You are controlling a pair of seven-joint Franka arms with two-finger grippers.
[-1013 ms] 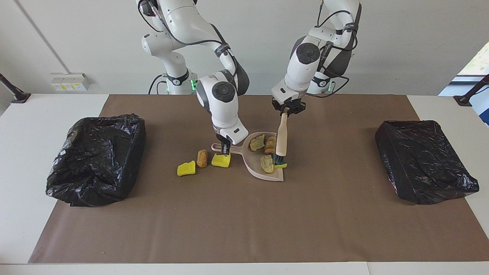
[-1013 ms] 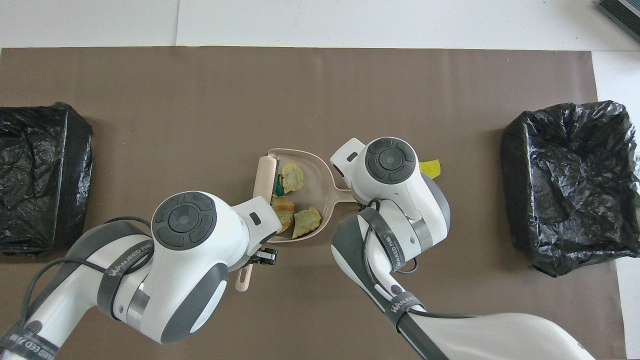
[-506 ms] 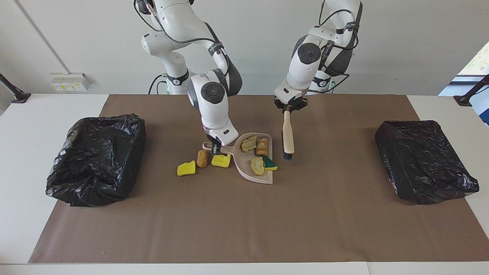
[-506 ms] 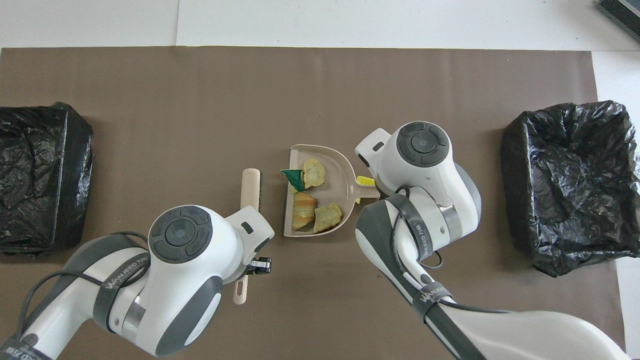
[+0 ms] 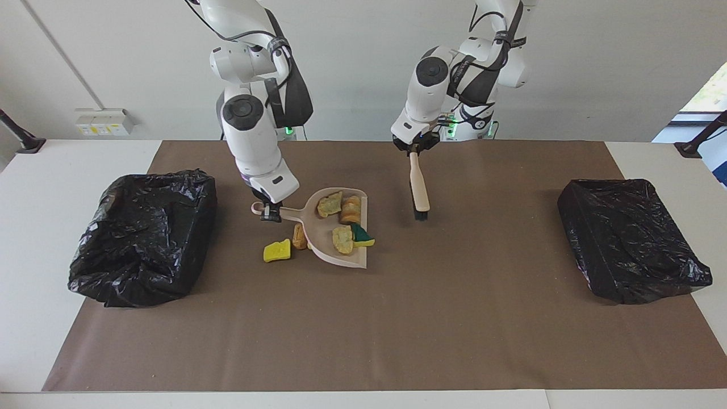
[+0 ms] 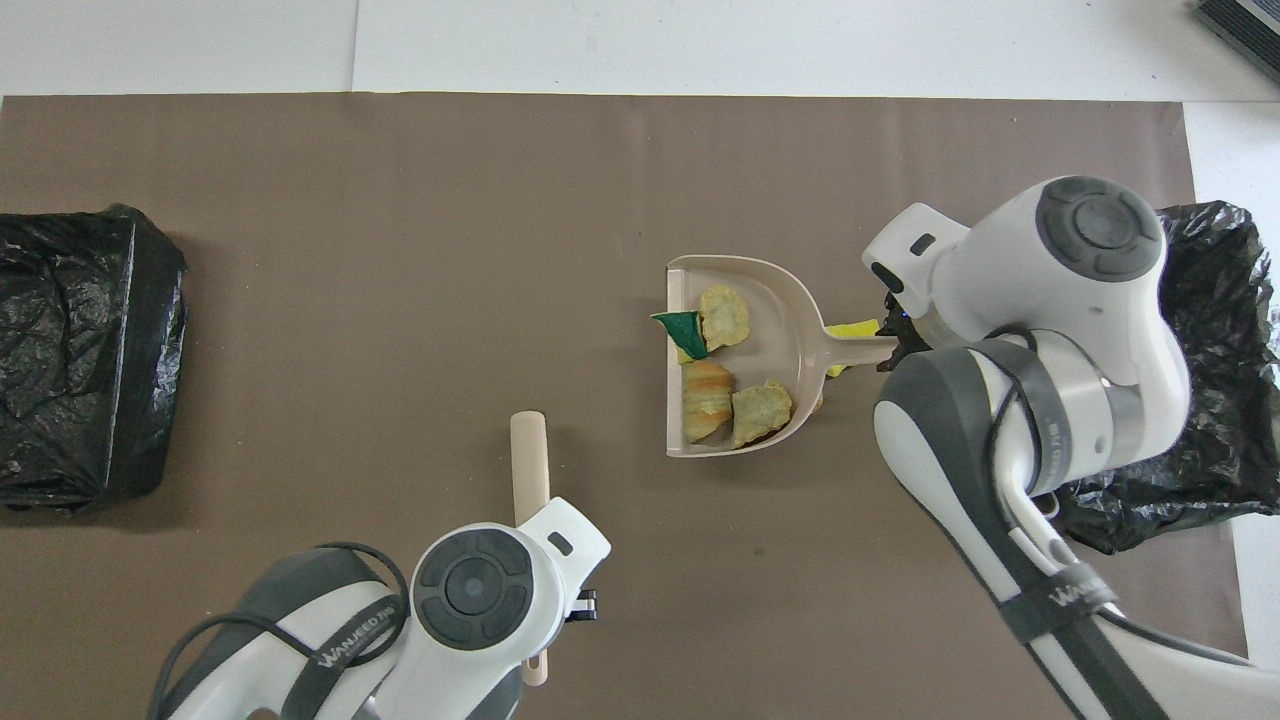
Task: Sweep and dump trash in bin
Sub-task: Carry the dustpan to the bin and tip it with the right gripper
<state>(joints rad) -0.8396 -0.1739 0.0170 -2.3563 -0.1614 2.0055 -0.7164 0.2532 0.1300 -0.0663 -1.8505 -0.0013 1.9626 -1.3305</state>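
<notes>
My right gripper (image 5: 267, 212) is shut on the handle of the beige dustpan (image 5: 321, 243), which it holds well above the mat. Several bits of trash lie in the pan: two pale greenish lumps (image 5: 330, 204), a striped bread chunk (image 5: 352, 209) and a green-and-yellow wedge (image 5: 362, 236). A yellow wedge (image 5: 277, 250) and a brown cork (image 5: 299, 236) lie on the mat under the pan's handle side. Seen from overhead, the dustpan (image 6: 780, 345) partly covers a yellow bit (image 6: 856, 328). My left gripper (image 5: 415, 149) is shut on the brush (image 5: 420, 190), bristles down, apart from the pan.
A bin lined with a black bag (image 5: 142, 236) stands at the right arm's end of the brown mat, close to the dustpan. A second black-lined bin (image 5: 630, 247) stands at the left arm's end. In the overhead view my right arm covers part of its bin (image 6: 1215, 400).
My right gripper has carried the loaded dustpan toward the bin at the right arm's end, over the loose wedge. My left gripper has drawn the brush out of the pan and back toward the robots.
</notes>
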